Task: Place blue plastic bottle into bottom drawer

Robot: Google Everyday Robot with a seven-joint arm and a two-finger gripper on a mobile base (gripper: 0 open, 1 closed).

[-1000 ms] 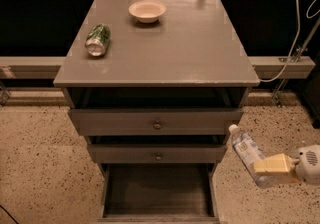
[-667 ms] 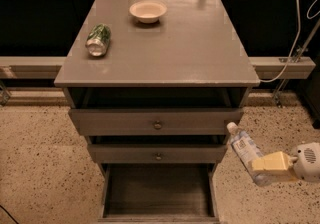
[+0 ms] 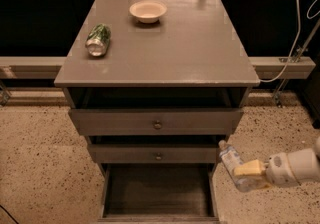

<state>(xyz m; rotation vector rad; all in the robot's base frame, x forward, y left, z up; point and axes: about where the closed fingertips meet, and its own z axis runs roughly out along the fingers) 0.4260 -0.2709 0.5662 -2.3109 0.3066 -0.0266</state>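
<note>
Now: gripper (image 3: 248,174) low, right of the cabinet (image 3: 160,123), level with the bottom drawer (image 3: 157,193). Fingers (image 3: 250,167) pinching the bottle (image 3: 231,158) at its lower half. Bottle tilted, cap up-left, just outside the drawer's right wall, not in it. Drawer pulled out, dark inside. On the surface (image 3: 190,48): can (image 3: 98,39) on its side at left, bowl (image 3: 148,11) at back
</note>
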